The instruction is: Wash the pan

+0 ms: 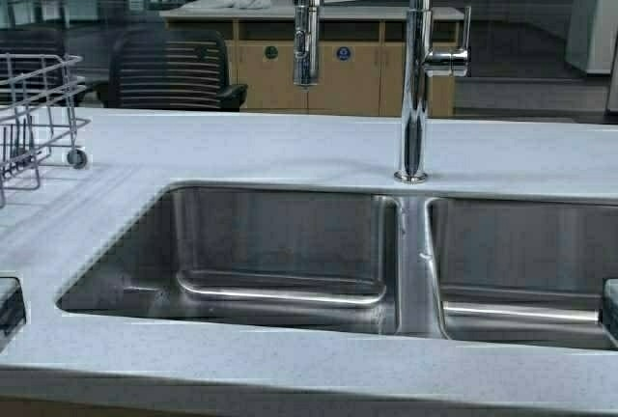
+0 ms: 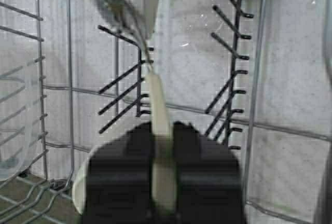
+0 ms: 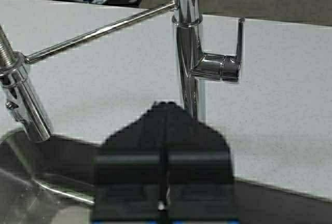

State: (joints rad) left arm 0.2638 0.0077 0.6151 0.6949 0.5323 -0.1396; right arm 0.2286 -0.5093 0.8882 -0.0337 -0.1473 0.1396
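Gripping the long cream handle of a utensil with a metal head, the left gripper [image 2: 164, 182] has its black fingers pressed against it from both sides inside the wire dish rack [image 2: 236, 42]. Beyond the right gripper [image 3: 164, 182], fingers pressed together, stands the chrome faucet [image 3: 189, 53] above the steel double sink [image 1: 290, 253].

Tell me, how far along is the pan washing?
Hard to say whether washing is finished: a pale dish lies in one basin of the sink and no water runs from the tap. In hand: the left gripper is shut on the utensil handle, at the wire rack. The right gripper waits, shut, facing the tap.
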